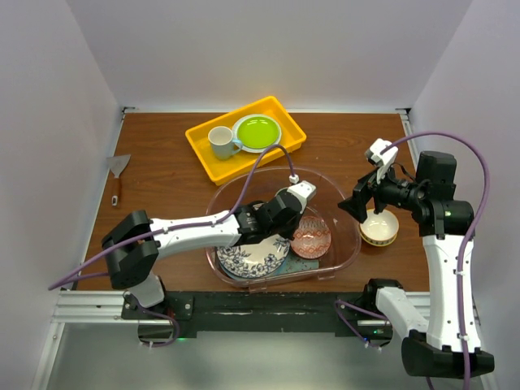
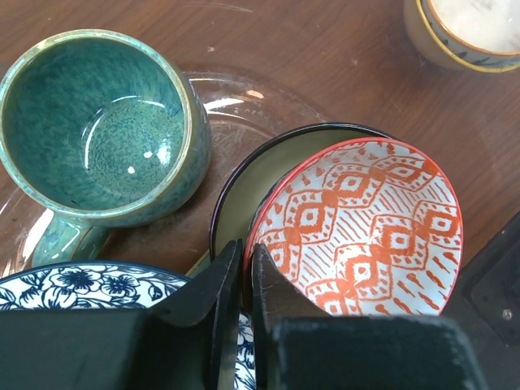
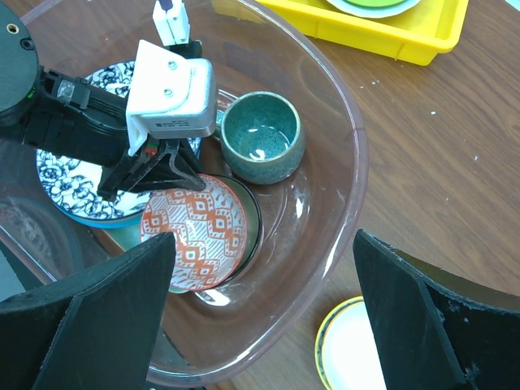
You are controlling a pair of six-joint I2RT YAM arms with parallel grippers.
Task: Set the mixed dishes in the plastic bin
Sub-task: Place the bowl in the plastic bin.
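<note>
The plastic bin point(image 1: 349, 244) holds a blue-floral plate point(image 1: 252, 258), a dark teal mug point(image 2: 97, 130) and a red-patterned bowl point(image 2: 366, 227) that rests in a dark-rimmed olive dish point(image 2: 252, 183). My left gripper point(image 2: 246, 260) reaches into the bin. Its jaws are pinched on the red-patterned bowl's near rim, with only a thin gap showing. A tan bowl point(image 1: 379, 227) with a white inside stands on the table just right of the bin. My right gripper point(image 3: 264, 244) hangs open above the bin's right wall point(image 3: 349, 187) and that tan bowl point(image 3: 345, 349), holding nothing.
A yellow tray point(image 1: 203, 150) at the back carries a white mug point(image 1: 219, 140) and a lime-green plate point(image 1: 257, 132). A scraper point(image 1: 118, 175) lies near the table's left edge. White walls close in the table on three sides.
</note>
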